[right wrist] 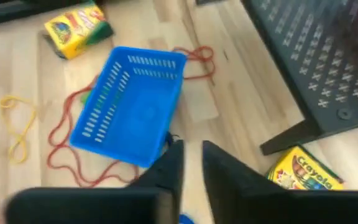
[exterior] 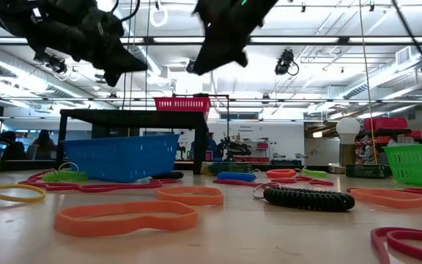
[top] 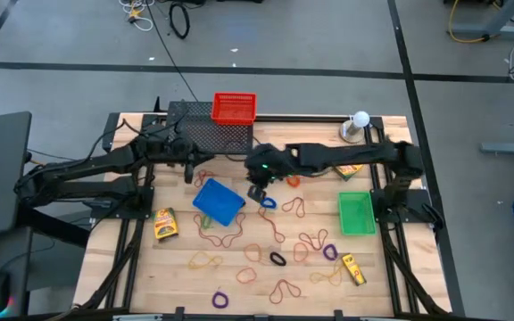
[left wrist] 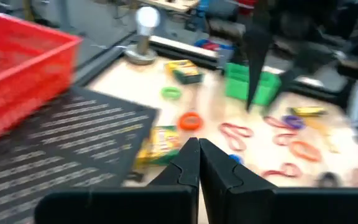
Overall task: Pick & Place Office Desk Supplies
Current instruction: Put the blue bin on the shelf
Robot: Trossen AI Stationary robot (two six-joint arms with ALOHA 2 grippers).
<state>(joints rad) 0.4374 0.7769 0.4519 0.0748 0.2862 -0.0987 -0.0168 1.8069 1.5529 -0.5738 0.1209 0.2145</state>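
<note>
blue basket [top: 219, 201]: slotted plastic, empty, tilted
right gripper [right wrist: 190, 163]: narrow gap, holding nothing, hovering at basket's 3 o'clock
left gripper [left wrist: 198, 163]: pinched closed, empty
rubber bands [top: 303, 242]: thin loops, scattered

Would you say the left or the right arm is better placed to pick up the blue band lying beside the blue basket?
Probably the right: the right gripper hovers next to the blue band beside the blue basket, fingers slightly apart. The left gripper sits shut farther back.

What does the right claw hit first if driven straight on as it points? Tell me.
Probably the blue plastic basket, which lies straight ahead of the slightly parted right claw, with bare wooden tabletop beside it. Depth is unclear.
</note>
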